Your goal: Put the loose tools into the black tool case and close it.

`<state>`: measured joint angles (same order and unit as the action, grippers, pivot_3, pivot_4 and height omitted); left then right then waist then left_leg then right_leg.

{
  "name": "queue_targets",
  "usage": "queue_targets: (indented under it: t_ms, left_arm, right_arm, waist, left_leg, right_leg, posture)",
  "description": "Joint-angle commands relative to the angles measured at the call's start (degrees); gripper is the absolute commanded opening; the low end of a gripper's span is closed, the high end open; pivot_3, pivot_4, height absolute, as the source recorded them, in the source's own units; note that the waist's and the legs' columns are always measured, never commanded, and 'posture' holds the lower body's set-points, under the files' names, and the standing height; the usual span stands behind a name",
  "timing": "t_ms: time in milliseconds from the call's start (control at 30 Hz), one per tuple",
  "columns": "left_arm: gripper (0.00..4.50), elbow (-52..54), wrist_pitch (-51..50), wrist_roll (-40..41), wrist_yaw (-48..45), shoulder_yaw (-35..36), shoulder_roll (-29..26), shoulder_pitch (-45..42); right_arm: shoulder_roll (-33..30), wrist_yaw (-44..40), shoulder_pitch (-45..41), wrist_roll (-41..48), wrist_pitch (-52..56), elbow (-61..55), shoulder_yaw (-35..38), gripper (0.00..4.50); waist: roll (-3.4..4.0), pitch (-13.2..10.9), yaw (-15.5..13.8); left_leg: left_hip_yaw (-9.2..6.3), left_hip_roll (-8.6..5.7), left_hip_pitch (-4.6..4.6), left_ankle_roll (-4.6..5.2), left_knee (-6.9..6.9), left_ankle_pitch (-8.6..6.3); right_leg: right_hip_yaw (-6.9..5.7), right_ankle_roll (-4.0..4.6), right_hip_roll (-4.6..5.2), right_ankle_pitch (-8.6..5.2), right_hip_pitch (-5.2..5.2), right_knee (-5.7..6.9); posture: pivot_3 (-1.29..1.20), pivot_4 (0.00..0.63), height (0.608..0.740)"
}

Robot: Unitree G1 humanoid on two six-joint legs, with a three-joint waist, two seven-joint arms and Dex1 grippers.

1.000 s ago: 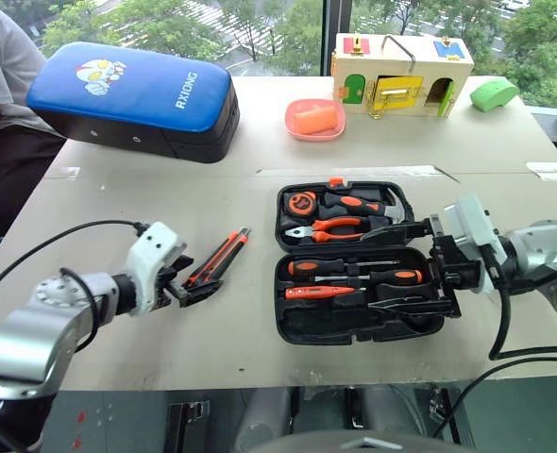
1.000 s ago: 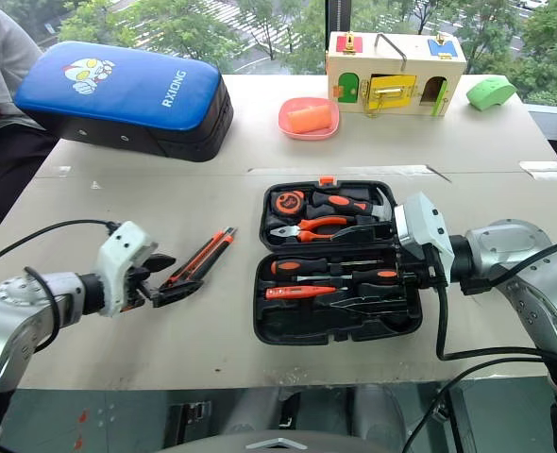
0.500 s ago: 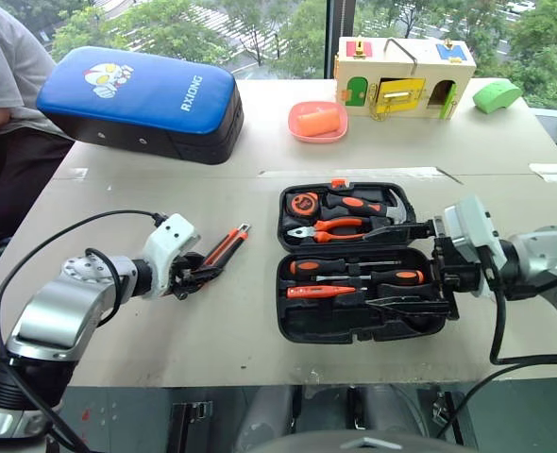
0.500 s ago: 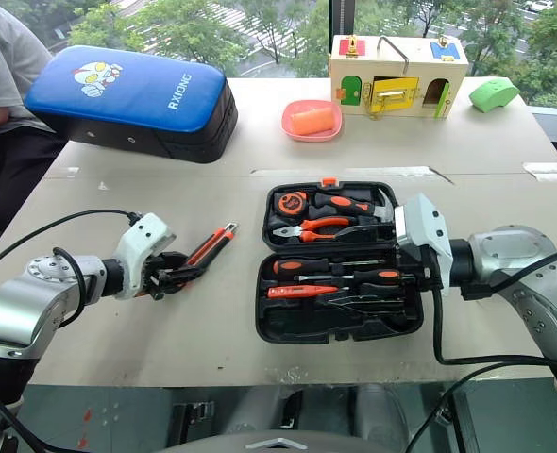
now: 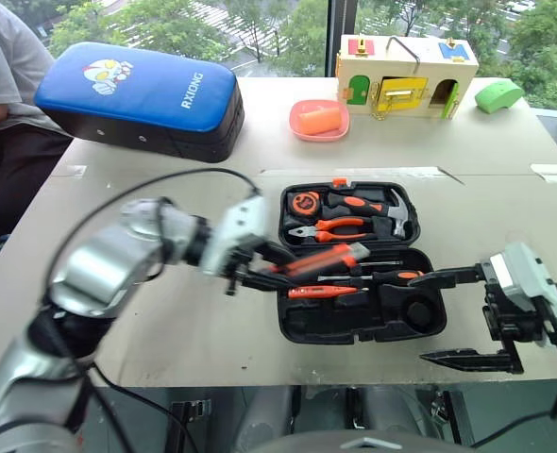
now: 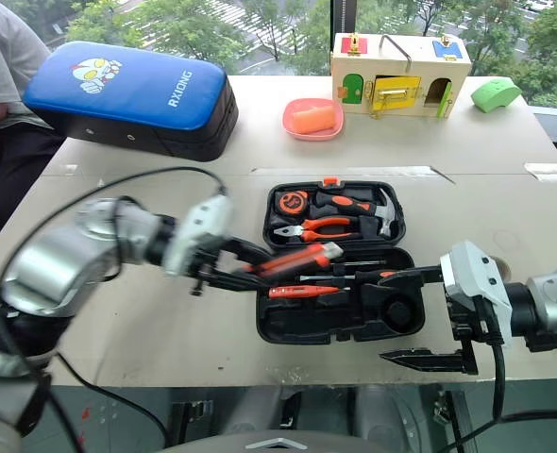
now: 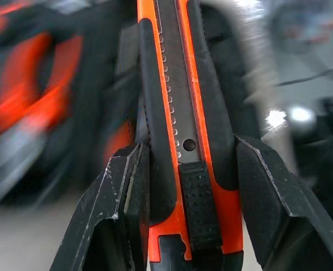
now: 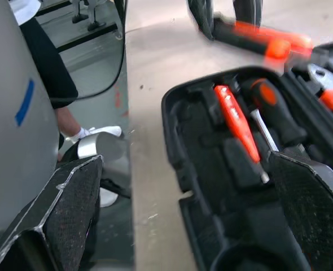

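Black and orange, that's the utility knife (image 5: 321, 258), a slim body with an orange edge, a notched metal track and a ribbed black slider, and the left gripper (image 5: 257, 265) has it pinched between both fingers at the slider end. The knife sticks out past the fingertips, lifted and tilted over the near half of the black tool case (image 5: 293, 326), which lies open flat just beyond the gripper. Under the knife's tip sit a slim orange tester screwdriver (image 5: 309, 292) and a black-and-orange-handled screwdriver (image 5: 392, 276) in their recesses; a round hollow lies near them. In the case's far half lie the pliers (image 5: 330, 226), hammer (image 5: 382, 208) and round tape measure (image 5: 302, 202). Off the case's right edge, the right gripper (image 5: 463, 316) hangs with fingers spread wide, holding nothing, one finger by the case's right rim, one nearer the table's front edge.
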<state>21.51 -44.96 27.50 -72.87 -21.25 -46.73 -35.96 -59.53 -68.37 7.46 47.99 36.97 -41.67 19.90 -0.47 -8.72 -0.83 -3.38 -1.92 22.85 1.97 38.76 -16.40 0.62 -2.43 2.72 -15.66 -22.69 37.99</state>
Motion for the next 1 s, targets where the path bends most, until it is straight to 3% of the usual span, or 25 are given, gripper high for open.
queue_targets:
  t_ms: [33, 133, 333, 767, 1000]
  left_arm:
    - [1.80, -1.8, -1.4, -5.0, 0.1, -8.0, 3.1, -4.4]
    - [1.80, -5.1, -3.7, -6.7, 1.1, -12.2, 7.2, -7.0]
    - [1.80, -4.8, -8.2, -6.7, 1.5, -14.4, 9.6, -7.6]
    - [1.80, 0.5, -11.9, -5.9, 0.6, -15.7, 5.2, -5.7]
    - [1.80, -2.1, -10.5, -7.1, 3.4, -15.3, 7.7, -5.8]
  right_arm:
    - [0.7, 1.5, 1.4, -0.5, -1.7, -2.5, 3.1, 4.50]
    - [1.5, 3.6, 2.9, 0.1, -1.2, -3.8, 4.4, 4.50]
    - [1.8, 6.5, 4.5, 1.0, -0.8, -6.1, 5.3, 4.50]
    - [1.4, 9.2, 3.0, 1.7, -0.7, -5.5, 3.5, 4.50]
    - [1.8, 9.2, 1.7, 1.3, -1.1, -4.9, 2.1, 4.50]
  waist:
    - [-0.03, 0.0, 0.4]
    - [-0.05, 0.0, 0.5]
    - [-0.06, 0.0, 0.2]
    - [-0.07, 0.0, 0.1]
    - [-0.07, 0.0, 0.0]
  left_leg:
    - [0.04, 0.02, -0.01, 0.03, 0.04, -0.02]
    - [0.03, 0.06, -0.07, 0.10, 0.09, -0.05]
    - [0.00, 0.08, -0.03, 0.02, 0.21, -0.01]
    - [-0.04, 0.09, -0.02, 0.02, 0.36, -0.01]
    - [-0.04, 0.08, -0.02, 0.02, 0.40, -0.02]
  right_leg:
    - [0.07, -0.01, -0.06, 0.00, 0.00, 0.03]
    - [0.08, -0.01, -0.15, 0.00, 0.01, 0.11]
    - [0.06, -0.01, -0.17, -0.01, 0.02, 0.12]
    - [0.03, -0.02, -0.15, -0.01, 0.09, 0.14]
    - [0.01, -0.02, -0.14, -0.01, 0.10, 0.14]
  posture:
    - [0.00, 0.150, 0.735]
    - [0.00, 0.150, 0.735]
    - [0.00, 0.150, 0.735]
    - [0.00, 0.150, 0.735]
    - [0.00, 0.150, 0.735]
